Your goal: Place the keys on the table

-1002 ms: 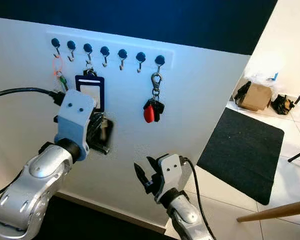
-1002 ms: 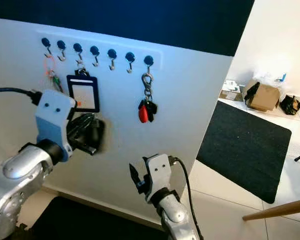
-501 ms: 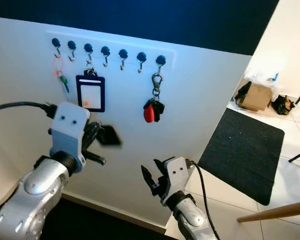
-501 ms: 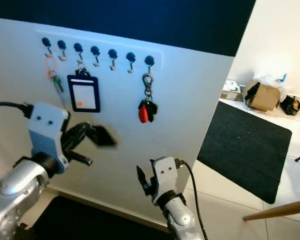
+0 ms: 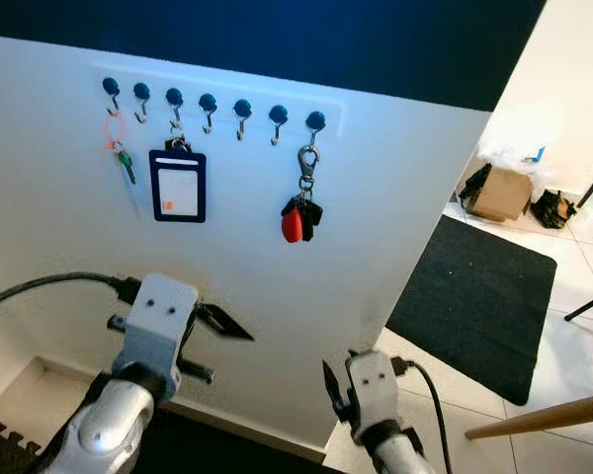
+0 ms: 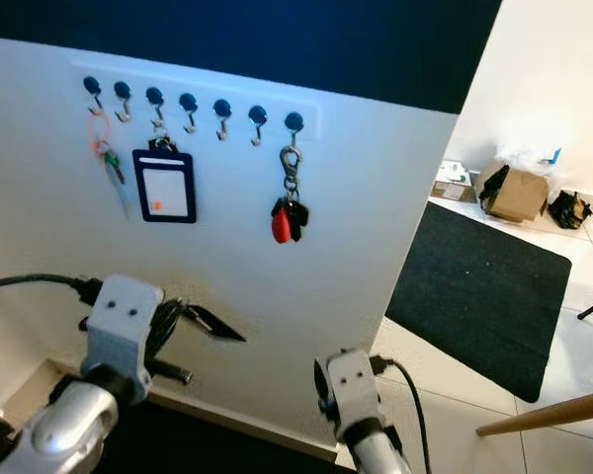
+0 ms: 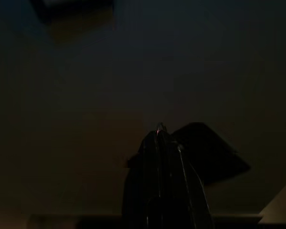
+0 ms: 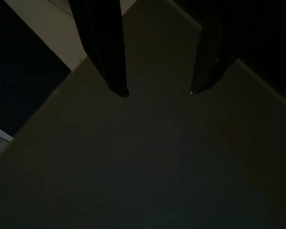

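Pinching a black key fob (image 5: 223, 322), left hand (image 5: 193, 331).

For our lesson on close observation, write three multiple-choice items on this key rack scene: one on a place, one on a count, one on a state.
1. Where does the key bunch with the red fob hang?
A. the hook at the robot's far right
B. the middle hook
C. the hook at the robot's far left

2. How many hooks does the hook rack have?
A. five
B. seven
C. nine

3. How do the right gripper's fingers stand?
A. shut on a key
B. pressed together
C. apart, holding nothing

Answers:
1 A, the bunch hangs under the last hook on that side.
2 B, seven dark knobs sit in a row.
3 C, the right wrist view shows a bare gap between the two fingertips.
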Robot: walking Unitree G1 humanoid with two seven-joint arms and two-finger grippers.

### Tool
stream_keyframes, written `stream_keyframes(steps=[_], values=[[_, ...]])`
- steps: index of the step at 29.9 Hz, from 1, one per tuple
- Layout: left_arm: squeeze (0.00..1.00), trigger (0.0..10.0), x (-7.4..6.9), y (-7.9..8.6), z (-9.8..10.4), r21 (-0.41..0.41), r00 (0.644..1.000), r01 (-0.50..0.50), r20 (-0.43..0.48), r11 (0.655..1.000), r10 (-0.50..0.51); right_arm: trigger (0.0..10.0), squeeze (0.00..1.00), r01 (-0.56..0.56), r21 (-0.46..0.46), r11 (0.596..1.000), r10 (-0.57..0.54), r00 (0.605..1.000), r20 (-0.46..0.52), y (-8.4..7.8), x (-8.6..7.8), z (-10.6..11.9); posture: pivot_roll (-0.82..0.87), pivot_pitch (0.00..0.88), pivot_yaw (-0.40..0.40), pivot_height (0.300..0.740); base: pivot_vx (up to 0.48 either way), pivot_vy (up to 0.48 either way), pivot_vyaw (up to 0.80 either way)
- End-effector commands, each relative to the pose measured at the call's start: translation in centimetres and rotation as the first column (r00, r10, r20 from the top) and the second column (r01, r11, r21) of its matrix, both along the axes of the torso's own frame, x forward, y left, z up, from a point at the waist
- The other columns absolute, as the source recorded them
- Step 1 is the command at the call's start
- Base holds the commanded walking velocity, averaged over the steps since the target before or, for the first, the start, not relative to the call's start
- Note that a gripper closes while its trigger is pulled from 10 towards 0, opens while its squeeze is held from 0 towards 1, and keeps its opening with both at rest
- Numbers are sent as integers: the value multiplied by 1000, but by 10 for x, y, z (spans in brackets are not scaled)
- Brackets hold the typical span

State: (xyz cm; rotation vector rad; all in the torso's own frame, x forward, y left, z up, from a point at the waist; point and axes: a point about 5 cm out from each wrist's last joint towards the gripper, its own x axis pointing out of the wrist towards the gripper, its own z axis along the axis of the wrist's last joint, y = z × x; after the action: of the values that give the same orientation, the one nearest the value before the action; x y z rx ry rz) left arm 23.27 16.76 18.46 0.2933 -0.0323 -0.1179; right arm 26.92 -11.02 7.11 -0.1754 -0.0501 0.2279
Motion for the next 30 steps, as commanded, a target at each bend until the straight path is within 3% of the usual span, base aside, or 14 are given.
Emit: stream_keyframes(steps=[1,2,4,5,6,7,9,11,13,15,17,21,30], values=[[0,10000,-1,7,-16,-20,998,-49,-40,999,48,10000,0,17,-9,1000,-17,1000,-17,-7,0,-5,223,169,-53,740,0,0,0],[0,10000,-1,7,-16,-20,998,-49,-40,999,48,10000,0,17,-9,1000,-17,1000,-17,-7,0,-5,223,169,-53,740,0,0,0],[0,10000,-3,21,-43,-60,984,-129,-129,990,121,10000,0,32,-55,998,-35,997,-64,-17,0,-18,223,168,-54,740,0,0,0],[0,10000,-3,21,-43,-60,984,-129,-129,990,121,10000,0,32,-55,998,-35,997,-64,-17,0,-18,223,168,-54,740,0,0,0],[0,10000,-6,30,-62,-74,966,-192,-188,979,175,10000,0,61,-67,996,-69,991,-117,-26,-2,-31,220,163,-54,740,0,0,0],[0,10000,-6,30,-62,-74,966,-192,-188,979,175,10000,0,61,-67,996,-69,991,-117,-26,-2,-31,220,163,-54,740,0,0,0],[0,10000,-20,46,-101,-17,924,-265,-291,964,249,10000,0,89,-123,988,-114,969,-219,-43,-13,-57,203,158,-52,740,0,0,0],[0,10000,-25,50,-111,13,911,-279,-314,960,269,10000,0,93,-142,986,-126,961,-246,-47,-17,-64,203,158,-52,740,0,0,0],[0,10000,-38,64,-138,43,863,-332,-391,942,321,10000,0,130,-155,979,-178,921,-348,-60,-31,-84,195,154,-49,740,0,0,0],[0,10000,-38,64,-138,43,863,-332,-391,942,321,10000,0,130,-155,979,-178,921,-348,-60,-31,-84,195,154,-49,740,0,0,0],[0,10000,-51,80,-159,85,813,-375,-449,923,371,10000,0,157,-173,972,-217,882,-419,-69,-43,-100,191,151,-43,740,0,0,0],[0,10000,-58,87,-170,128,792,-374,-470,919,388,10000,0,164,-179,970,-227,875,-428,-71,-47,-103,187,147,-36,740,0,0,0],[0,10000,-50,84,-174,121,830,-325,-439,938,344,10000,0,172,-166,971,-227,882,-414,-68,-44,-105,196,134,-30,740,0,0,0]])
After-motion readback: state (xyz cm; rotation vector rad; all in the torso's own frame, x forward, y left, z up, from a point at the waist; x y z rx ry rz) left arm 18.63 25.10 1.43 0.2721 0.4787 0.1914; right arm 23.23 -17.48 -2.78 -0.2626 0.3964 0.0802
